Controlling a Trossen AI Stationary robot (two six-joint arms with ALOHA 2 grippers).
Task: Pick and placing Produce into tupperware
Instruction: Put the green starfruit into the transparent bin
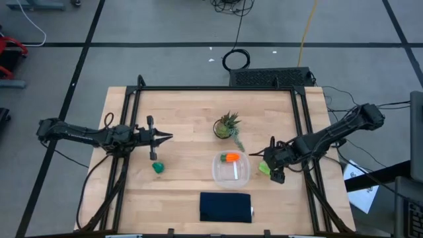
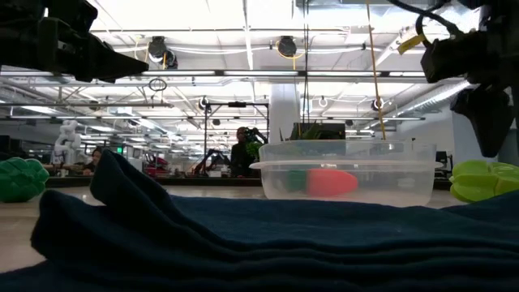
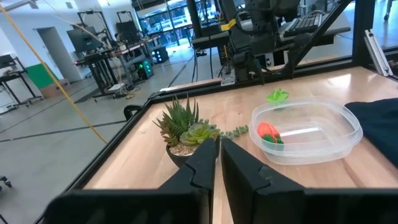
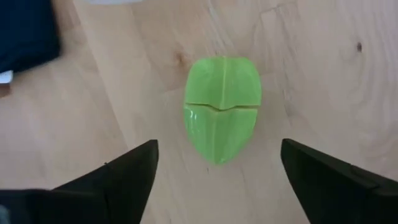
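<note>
The clear tupperware (image 1: 230,168) sits at mid-table with the orange carrot (image 1: 230,157) lying inside it, also visible in the low view (image 2: 331,182). The lime-green piece (image 4: 221,107) lies on the wood right of the container (image 1: 264,167). My right gripper (image 4: 217,168) hangs open above it, pointing down, one finger on either side, touching nothing. The dark green piece (image 1: 158,167) rests on the table's left part. My left gripper (image 1: 165,137) is shut and hovers level above the table, beyond the dark green piece, pointing right.
A spiky potted plant (image 1: 227,126) stands just beyond the container. A dark navy folded cloth (image 1: 225,206) lies near the table's near edge. Black frame rails (image 1: 301,125) run along the table's sides. Bare wood lies between the dark green piece and the container.
</note>
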